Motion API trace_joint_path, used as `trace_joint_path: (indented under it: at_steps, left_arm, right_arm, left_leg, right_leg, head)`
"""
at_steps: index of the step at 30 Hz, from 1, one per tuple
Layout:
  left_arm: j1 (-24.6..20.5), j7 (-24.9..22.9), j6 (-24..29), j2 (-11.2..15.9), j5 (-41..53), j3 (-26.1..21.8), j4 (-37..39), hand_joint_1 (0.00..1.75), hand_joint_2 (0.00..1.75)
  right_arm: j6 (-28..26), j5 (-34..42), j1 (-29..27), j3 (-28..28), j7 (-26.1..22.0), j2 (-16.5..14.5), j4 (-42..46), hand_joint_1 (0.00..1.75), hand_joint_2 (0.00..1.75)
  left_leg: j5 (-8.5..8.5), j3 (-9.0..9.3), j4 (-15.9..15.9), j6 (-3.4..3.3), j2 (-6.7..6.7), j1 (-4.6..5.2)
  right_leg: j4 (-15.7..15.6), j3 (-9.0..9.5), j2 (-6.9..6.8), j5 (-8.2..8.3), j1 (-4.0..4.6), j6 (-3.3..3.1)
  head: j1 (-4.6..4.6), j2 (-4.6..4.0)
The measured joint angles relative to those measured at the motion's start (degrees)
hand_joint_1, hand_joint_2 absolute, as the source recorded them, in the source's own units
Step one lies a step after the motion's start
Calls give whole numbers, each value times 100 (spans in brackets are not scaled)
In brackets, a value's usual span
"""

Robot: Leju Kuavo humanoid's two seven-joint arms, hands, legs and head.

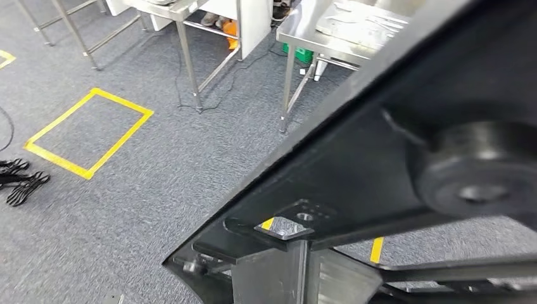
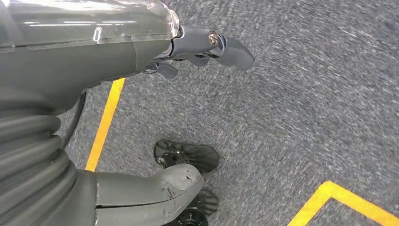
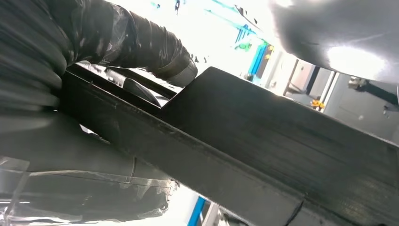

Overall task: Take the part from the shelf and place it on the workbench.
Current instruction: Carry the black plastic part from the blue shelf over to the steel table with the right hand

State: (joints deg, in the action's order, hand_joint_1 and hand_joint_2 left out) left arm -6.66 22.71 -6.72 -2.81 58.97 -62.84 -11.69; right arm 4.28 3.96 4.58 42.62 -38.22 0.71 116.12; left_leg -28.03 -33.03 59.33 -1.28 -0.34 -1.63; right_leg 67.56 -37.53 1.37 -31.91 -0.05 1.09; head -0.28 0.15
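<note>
A big black part with a round boss and a bolted metal bracket hangs slanted close before my head camera, covering the lower right of that view. My right hand grips this part, with its thumb over one edge and the fingers under it. A steel workbench with flat metal pieces on it stands at the far side, above the part's upper edge. My left hand hangs over the grey carpet, thumb and fingers apart, with nothing in it.
A second steel table stands left of the workbench, with thin legs and cables beneath. A yellow tape rectangle marks the carpet at the left, with black ribbed objects beside it. Yellow tape lines run under my left hand.
</note>
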Motion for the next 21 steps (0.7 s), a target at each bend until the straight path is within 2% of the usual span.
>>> trace_joint_path:
  at_steps: [2, 3, 4, 6, 7, 8, 9, 11, 12, 14, 15, 17, 18, 19, 20, 21]
  left_arm:
    - [18, 0, -3, 1, 0, 0, 0, 0, 175]
    - [23, 0, -4, 2, 0, 0, 0, 0, 175]
    - [23, -1, -4, 2, 0, 0, 0, 0, 175]
    - [20, -3, -3, 2, -2, 0, 0, 0, 175]
    - [19, -9, 1, 1, -6, 0, 0, 0, 175]
    - [20, -25, 5, 1, -13, 0, 0, 0, 175]
    - [22, -45, 10, 1, -23, 0, 0, 0, 175]
    - [18, -89, 19, 0, -50, -1, 0, 0, 175]
    - [12, -101, 26, -1, -65, -2, 0, 0, 175]
    - [10, -114, 49, -3, -99, -3, 0, 0, 175]
    - [21, -121, 62, -3, -117, -5, 0, 0, 175]
    - [60, -141, 79, -3, -143, -21, 0, 0, 175]
    - [78, -149, 84, -3, -148, -31, 0, 0, 175]
    - [90, -155, 86, -3, -151, -39, 0, 0, 175]
    - [96, -157, 89, -3, -155, -44, 0, 0, 175]
    - [97, -158, 92, -3, -159, -48, 0, 0, 175]
  right_arm:
    - [0, 2, 6, 1, 1, -1, -3, 175, 175]
    - [0, 2, 5, 1, 1, -1, -5, 175, 175]
    - [0, 2, 5, 1, 0, -1, -6, 175, 175]
    - [1, 3, 13, 2, 0, -1, -4, 175, 175]
    - [1, 4, 24, 4, 1, -1, -4, 175, 175]
    - [2, 9, 38, 10, 2, -1, -3, 175, 175]
    - [2, 15, 50, 16, 4, -1, -3, 175, 175]
    - [2, 30, 59, 24, 7, -2, -3, 175, 175]
    - [3, 37, 56, 26, 10, -3, -3, 175, 175]
    - [4, 56, 61, 30, 20, -5, -7, 175, 175]
    - [5, 65, 62, 33, 25, -6, -12, 175, 175]
    - [10, 74, 61, 35, 31, -6, -35, 175, 175]
    - [15, 74, 55, 35, 33, -5, -51, 175, 175]
    - [21, 74, 51, 35, 35, -5, -68, 175, 175]
    - [26, 74, 48, 36, 37, -5, -84, 175, 175]
    - [31, 74, 47, 38, 38, -5, -98, 175, 175]
  left_leg:
    - [-17, 12, -5, -17, 119, 13]
    - [-30, 21, -4, -18, 175, 15]
    - [-45, 37, -4, -11, 225, 15]
    - [-80, 94, -8, 17, 309, 15]
    - [-101, 120, -8, 42, 346, 24]
    - [-116, 140, -14, 67, 385, 32]
    - [-129, 155, -23, 94, 428, 39]
    - [-145, 199, -61, 150, 525, 49]
    - [-173, 220, -48, 177, 512, 44]
    - [-378, 114, 256, 207, 343, 39]
    - [-547, -44, 585, 209, 214, 30]
    - [-821, -443, 1308, 216, 94, 32]
    - [-821, -570, 1488, 220, 79, 32]
    - [-706, -601, 1460, 221, 71, 32]
    - [-499, -528, 1220, 217, 59, 31]
    - [-267, -388, 846, 208, 9, 28]
  right_leg:
    - [614, -356, -79, -208, -44, 50]
    - [720, -439, -92, -178, -58, 64]
    - [627, -416, -109, -45, -67, 68]
    - [-48, -97, -227, 360, -58, 33]
    - [-395, 75, -329, 487, -24, -4]
    - [-640, 191, -408, 550, 11, -44]
    - [-753, 237, -457, 544, 45, -80]
    - [-789, 241, -384, 532, 71, -138]
    - [-830, 269, -335, 546, 59, -169]
    - [-922, 340, -246, 583, 21, -242]
    - [-945, 365, -201, 591, 5, -270]
    - [-934, 368, -90, 579, 11, -304]
    - [-920, 368, -25, 568, 16, -308]
    - [-900, 371, 41, 554, 19, -306]
    - [-873, 375, 104, 535, 18, -296]
    - [-839, 377, 161, 508, 15, -279]
  head:
    - [-1, 0]
    - [0, 0]
    - [0, 0]
    - [0, 0]
    - [0, 0]
    - [-1, 0]
    - [-1, 0]
    - [-1, 0]
    - [-1, 0]
    - [-2, 0]
    - [-2, 0]
    - [-2, 0]
    - [-2, 0]
    - [-2, 0]
    - [-2, 0]
    - [-2, 0]
